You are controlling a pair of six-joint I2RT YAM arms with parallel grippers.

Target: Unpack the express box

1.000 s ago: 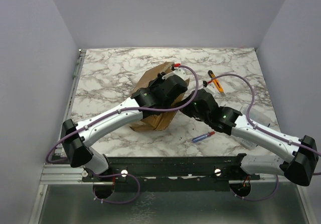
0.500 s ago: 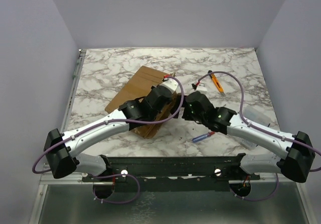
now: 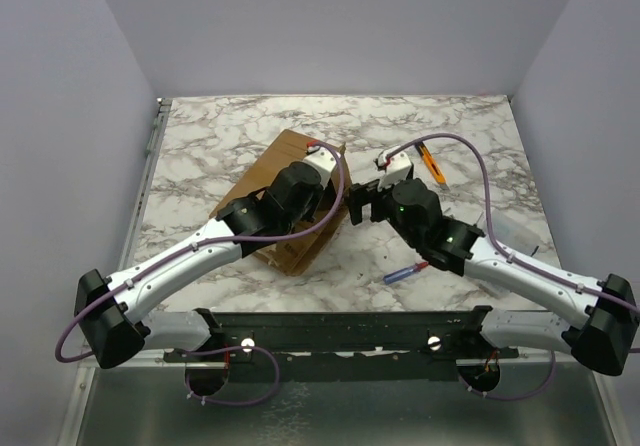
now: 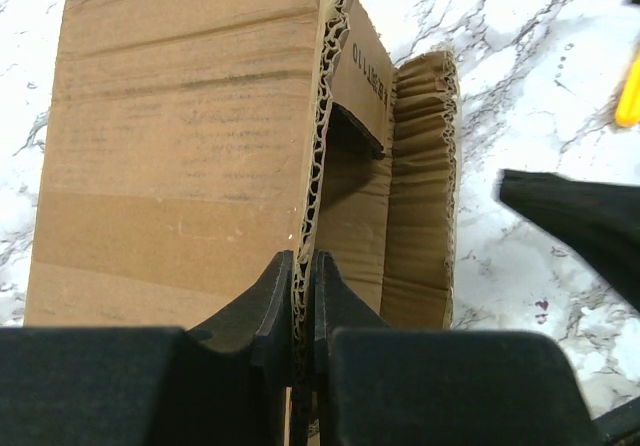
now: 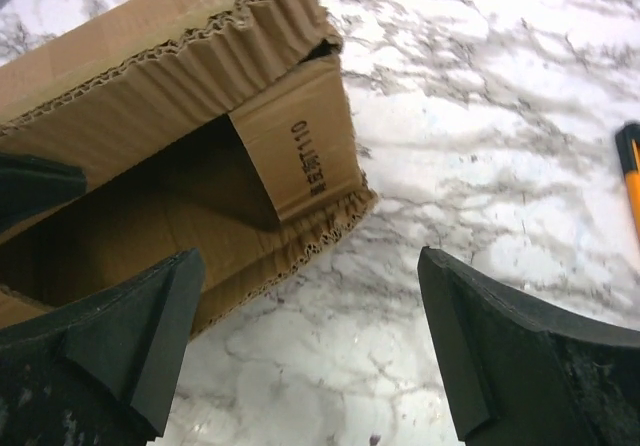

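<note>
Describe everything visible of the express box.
The express box is brown corrugated cardboard, lying on the marble table left of centre, open end toward the right arm. Fluted flap edges show; one flap bears printed digits. The left gripper is shut on a flap's edge; the right gripper, open, faces it.

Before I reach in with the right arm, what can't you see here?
Box inside: right wrist view shows only dark shadow, contents unknown.
Left wrist view: the flap pinched in the left jaws blocks the inside.
Top view: the left arm covers the box opening.
Orange utility knife: cut off by the right wrist view's edge.
Blue screwdriver by the right arm, top view: partly hidden by the arm.
</note>
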